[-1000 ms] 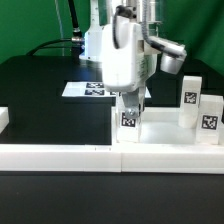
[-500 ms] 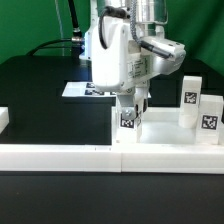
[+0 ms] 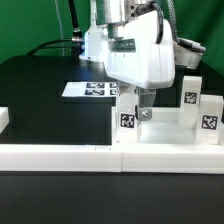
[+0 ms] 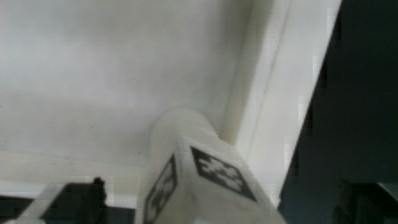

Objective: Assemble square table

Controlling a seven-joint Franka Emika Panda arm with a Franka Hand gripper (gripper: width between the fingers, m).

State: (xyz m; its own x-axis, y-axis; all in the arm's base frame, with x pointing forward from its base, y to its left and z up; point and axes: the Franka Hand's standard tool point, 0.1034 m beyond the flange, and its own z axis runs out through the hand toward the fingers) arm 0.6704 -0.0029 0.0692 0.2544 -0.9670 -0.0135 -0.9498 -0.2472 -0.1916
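Hand [image 3: 141, 106] open over a leg [image 3: 129, 112]; leg-screwing step, which calls for a fresh grip for the next turn.

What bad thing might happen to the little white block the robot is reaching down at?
The gripper sits right over a tagged leg block on the square table top, close to a raised white rim. The block might tip or slide if one finger bumps it first. A finger could also catch the rim. Two more leg blocks stand nearby on the exterior view's right; a wide swing might knock them over.
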